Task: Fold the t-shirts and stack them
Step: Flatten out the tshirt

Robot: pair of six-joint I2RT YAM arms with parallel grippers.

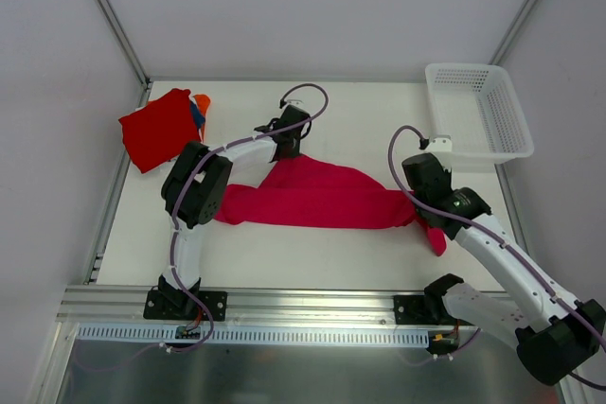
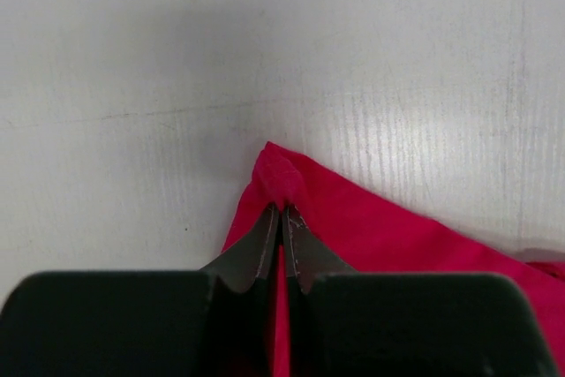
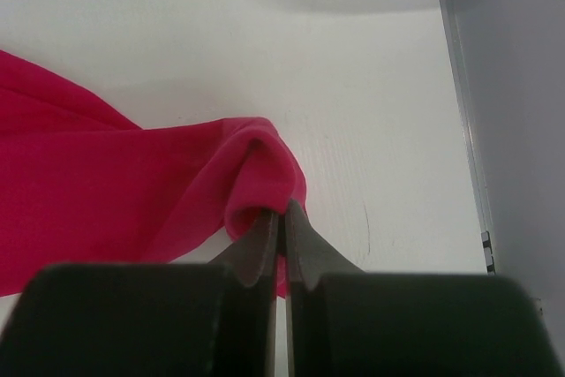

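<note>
A magenta-pink t-shirt lies stretched across the middle of the table. My left gripper is shut on its far left corner, the cloth bunched between the tips. My right gripper is shut on a fold of its right end, with a bit of cloth hanging below it. A folded red t-shirt lies at the far left corner. Orange and blue cloth peeks out from behind it.
A white plastic mesh basket stands at the far right corner of the table. Grey walls close in the table on the left, far side and right. A metal rail runs along the near edge by the arm bases.
</note>
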